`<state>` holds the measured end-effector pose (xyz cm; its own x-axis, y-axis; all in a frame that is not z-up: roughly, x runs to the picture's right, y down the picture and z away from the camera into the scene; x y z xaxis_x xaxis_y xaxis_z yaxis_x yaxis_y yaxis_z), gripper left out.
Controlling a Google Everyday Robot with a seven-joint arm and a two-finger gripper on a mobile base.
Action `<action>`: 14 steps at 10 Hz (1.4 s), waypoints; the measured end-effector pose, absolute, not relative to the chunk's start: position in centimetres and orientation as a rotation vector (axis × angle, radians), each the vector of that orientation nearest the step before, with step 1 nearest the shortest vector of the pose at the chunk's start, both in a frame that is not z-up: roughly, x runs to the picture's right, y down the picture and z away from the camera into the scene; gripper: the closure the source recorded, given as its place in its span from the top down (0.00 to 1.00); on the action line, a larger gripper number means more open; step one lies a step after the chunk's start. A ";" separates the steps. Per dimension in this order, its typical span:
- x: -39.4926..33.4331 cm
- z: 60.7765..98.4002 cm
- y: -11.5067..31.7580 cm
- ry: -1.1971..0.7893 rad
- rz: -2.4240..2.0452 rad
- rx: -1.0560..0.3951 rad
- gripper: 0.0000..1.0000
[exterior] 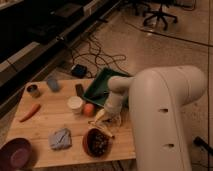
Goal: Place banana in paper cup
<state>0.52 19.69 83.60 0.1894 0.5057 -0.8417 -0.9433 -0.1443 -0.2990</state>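
My gripper (111, 113), grip state unclear, sits at the slim pale-yellow banana (100, 116); the short white paper cup (75, 104) lies leftward, near.
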 end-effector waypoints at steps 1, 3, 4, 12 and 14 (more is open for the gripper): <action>0.4 83.7 19.6 0.542 1.363 -1.089 0.78; -0.4 83.9 19.5 0.543 1.332 -1.099 0.60; -0.7 83.9 19.5 0.544 1.320 -1.107 0.49; -2.2 83.1 19.5 0.526 1.210 -1.156 0.15; -2.9 82.2 19.2 0.511 1.169 -1.142 0.32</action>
<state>-2.86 19.19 82.18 0.3661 0.4488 -0.8152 -0.9032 -0.0394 -0.4274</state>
